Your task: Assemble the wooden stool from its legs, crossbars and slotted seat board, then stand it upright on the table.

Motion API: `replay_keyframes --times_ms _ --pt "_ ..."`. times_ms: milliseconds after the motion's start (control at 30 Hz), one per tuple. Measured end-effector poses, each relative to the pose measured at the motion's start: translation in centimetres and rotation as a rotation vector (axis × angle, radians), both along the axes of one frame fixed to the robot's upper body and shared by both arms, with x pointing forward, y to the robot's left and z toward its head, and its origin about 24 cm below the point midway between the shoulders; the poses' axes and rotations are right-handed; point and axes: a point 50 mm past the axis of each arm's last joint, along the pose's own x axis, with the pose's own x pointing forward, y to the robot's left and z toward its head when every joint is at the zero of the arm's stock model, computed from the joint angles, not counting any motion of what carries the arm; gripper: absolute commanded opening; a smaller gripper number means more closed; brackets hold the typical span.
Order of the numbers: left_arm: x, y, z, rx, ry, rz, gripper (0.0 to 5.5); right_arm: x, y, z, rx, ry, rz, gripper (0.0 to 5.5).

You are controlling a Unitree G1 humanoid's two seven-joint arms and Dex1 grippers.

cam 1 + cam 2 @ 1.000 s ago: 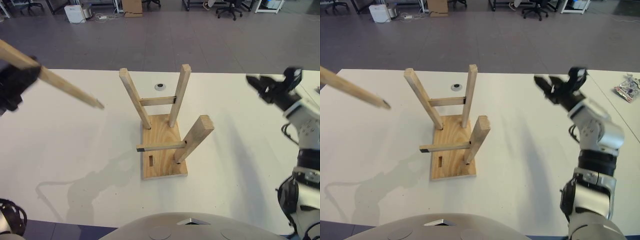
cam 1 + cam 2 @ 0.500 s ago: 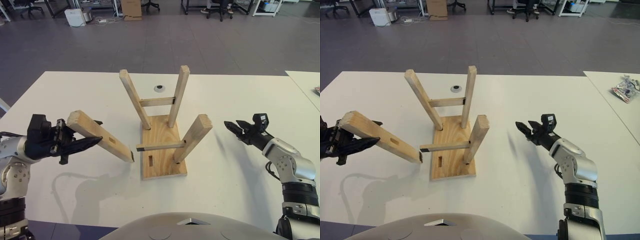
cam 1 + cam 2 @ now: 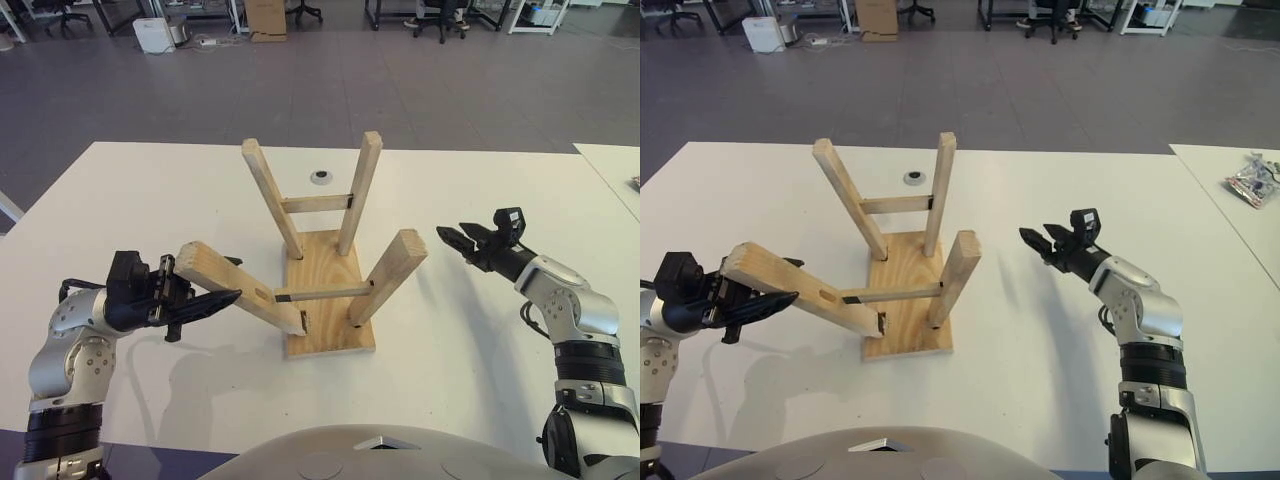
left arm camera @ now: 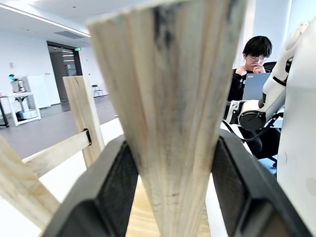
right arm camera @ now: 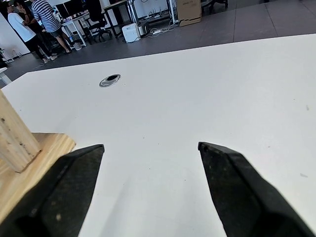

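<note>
Nearest, at the front left of the tabletop (image 3: 450,380): holds a loose leg (image 3: 262,300) in the left claw (image 3: 236,278), clenched on the wood close to its upper end. Slanted, that leg, with the upper end raised toward the robot's left and the lower end down at the near left part of the seat board (image 3: 335,335). Let into the board or only resting on it, impossible to tell. In the left wrist view, black fingers (image 4: 116,192) pressed flat against both sides of the wood.

Next, lying flat on the tabletop with its underside up: the seat board. Standing from its near right corner, the near right leg (image 3: 390,272), leaning to the right. Reaching left from that leg, a thin near crossbar (image 3: 322,293), with its dark free end just beside the flank of the held leg. Joined or not, cannot be told.

About level with this, off to the right above the tabletop and well apart from the stool parts: the right claw (image 3: 453,236), released, fingers spread wide, grasping nothing, pointed toward the stool.

Farther back, rising from the board's far end: the far left leg (image 3: 268,195), tilted outward to the left, and the far right leg (image 3: 359,190), nearly upright. Tied together by a far crossbar (image 3: 316,203) about halfway up.

Behind them, a small round cable port (image 3: 321,176) set in the tabletop. Beyond the far edge, grey floor (image 3: 400,90).
</note>
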Motion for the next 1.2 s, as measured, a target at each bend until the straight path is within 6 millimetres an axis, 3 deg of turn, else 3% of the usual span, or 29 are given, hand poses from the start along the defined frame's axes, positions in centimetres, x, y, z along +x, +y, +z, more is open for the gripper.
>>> replay_keyframes --times_ms 133,333,500,767,867,1033,1200 --pt "1.5 0.0 0.6 0.069 -0.02 -0.056 2.03 0.1 0.4 0.0 0.011 -0.003 0.015 3.56" --pt "2.7 -1.1 1.4 0.107 -0.04 -0.148 2.03 -0.4 2.7 -0.8 0.035 0.004 0.079 3.56" --pt "3.2 -2.5 1.5 0.099 0.088 -0.111 2.03 -0.7 3.5 -1.0 0.047 0.003 0.078 3.56" --pt "-0.4 -4.5 1.7 0.194 -0.012 -0.071 2.03 -1.8 3.9 -1.6 0.043 0.009 0.057 3.56" --pt "-0.6 -5.3 1.8 0.206 0.003 -0.044 2.03 -2.3 4.4 -1.9 -0.002 0.009 0.082 3.56" --pt "-0.8 -6.3 1.2 0.207 0.057 0.011 2.03 -5.3 6.1 -5.1 -0.133 0.057 0.201 3.56" --pt "-2.2 -7.3 0.7 0.191 0.002 0.059 2.03 -5.7 7.5 -5.3 -0.145 0.033 0.237 3.56"
